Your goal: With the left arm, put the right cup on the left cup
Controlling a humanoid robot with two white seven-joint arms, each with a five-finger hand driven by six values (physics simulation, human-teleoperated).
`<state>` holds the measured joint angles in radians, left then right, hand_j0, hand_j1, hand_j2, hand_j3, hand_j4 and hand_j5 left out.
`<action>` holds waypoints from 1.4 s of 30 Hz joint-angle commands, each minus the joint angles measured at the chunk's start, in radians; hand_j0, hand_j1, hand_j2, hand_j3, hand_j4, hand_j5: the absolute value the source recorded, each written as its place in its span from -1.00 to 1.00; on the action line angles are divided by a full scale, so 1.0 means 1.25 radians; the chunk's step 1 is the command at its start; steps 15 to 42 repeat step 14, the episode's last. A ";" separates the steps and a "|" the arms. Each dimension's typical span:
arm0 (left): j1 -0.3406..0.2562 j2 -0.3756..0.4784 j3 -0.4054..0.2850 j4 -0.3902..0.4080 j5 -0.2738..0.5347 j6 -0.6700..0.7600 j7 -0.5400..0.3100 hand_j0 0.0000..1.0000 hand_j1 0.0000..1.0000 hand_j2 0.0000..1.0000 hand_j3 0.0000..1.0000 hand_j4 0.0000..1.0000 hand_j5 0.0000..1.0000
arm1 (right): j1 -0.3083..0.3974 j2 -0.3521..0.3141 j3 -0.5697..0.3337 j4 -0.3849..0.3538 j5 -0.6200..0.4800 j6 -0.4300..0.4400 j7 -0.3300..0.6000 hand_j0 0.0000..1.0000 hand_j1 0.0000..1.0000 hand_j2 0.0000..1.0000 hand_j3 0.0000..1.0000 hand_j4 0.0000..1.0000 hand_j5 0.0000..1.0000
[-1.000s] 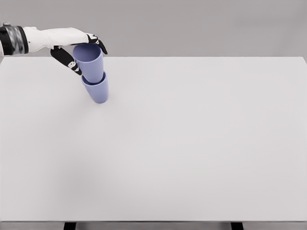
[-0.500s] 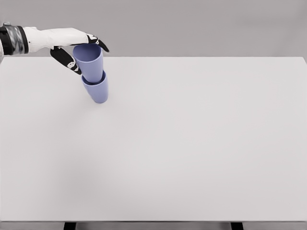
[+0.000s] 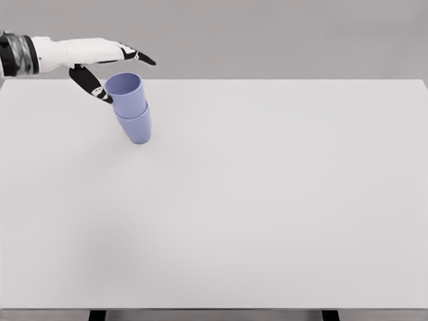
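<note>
No readable text anywhere in view.
The two stacked blue cups (image 3: 132, 112) in the upper left of the frame carried plain walls with no label, brand or number, and the white bench (image 3: 267, 200) and the white arm's left hand (image 3: 100, 63) showed no sign or marking either.

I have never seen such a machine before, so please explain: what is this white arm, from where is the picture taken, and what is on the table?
This is a simulator's render, seen from a camera on a humanoid robot's head. The white arm entering from the left ends in the left robot hand, fingers spread, holding nothing. On the white table two blue cups are stacked: the upper cup sits nested in the lower cup. The right arm is out of view.
</note>
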<state>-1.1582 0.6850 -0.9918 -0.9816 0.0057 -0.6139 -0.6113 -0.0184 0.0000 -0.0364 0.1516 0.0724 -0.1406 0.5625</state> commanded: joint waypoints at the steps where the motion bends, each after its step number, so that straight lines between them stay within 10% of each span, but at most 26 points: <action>1: 0.000 0.048 0.002 -0.066 0.037 0.002 0.002 1.00 1.00 1.00 1.00 1.00 1.00 | 0.000 0.000 0.000 0.000 0.000 0.000 0.000 1.00 1.00 1.00 1.00 1.00 1.00; 6: 0.043 0.308 -0.001 -0.406 0.251 0.002 0.000 1.00 1.00 1.00 1.00 1.00 1.00 | 0.000 0.000 0.000 0.000 0.001 0.000 0.000 1.00 1.00 1.00 1.00 1.00 1.00; 10: 0.188 0.409 0.064 -0.592 0.295 0.002 0.000 1.00 1.00 1.00 1.00 1.00 1.00 | 0.000 0.000 0.000 0.000 0.001 0.000 0.000 1.00 1.00 1.00 1.00 1.00 1.00; 14: 0.308 0.410 0.187 -0.626 0.296 0.002 0.000 1.00 1.00 1.00 1.00 1.00 1.00 | 0.000 0.000 0.000 0.000 0.001 0.000 0.000 1.00 1.00 1.00 1.00 1.00 1.00; 42: 0.308 0.410 0.187 -0.626 0.296 0.002 0.000 1.00 1.00 1.00 1.00 1.00 1.00 | 0.000 0.000 0.000 0.000 0.001 0.000 0.000 1.00 1.00 1.00 1.00 1.00 1.00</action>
